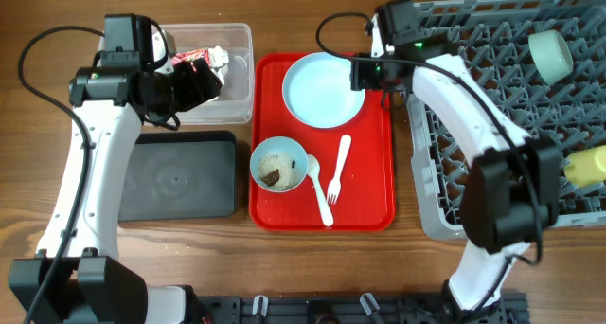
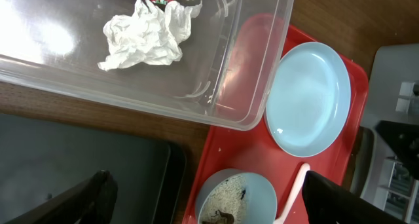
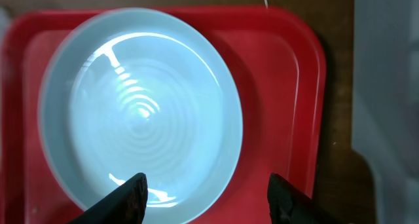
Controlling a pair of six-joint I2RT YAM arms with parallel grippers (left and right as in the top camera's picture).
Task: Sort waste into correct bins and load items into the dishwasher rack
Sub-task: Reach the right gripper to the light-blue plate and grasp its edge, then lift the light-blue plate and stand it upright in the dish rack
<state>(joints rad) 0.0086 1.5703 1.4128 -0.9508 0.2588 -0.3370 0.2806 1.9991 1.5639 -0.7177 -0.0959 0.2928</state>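
Right wrist: the right gripper [image 3: 208, 199] hangs over the plate [image 3: 141, 112] at the red tray's [image 3: 294, 67] far end, fingers apart, empty — its flat glossy rim (little to pinch) may slip. Left gripper [image 2: 209, 191], beside the tray over the tub [image 2: 252, 109], gapes too.

Red tray [image 3: 306, 73]; light blue plate [image 3: 141, 112]
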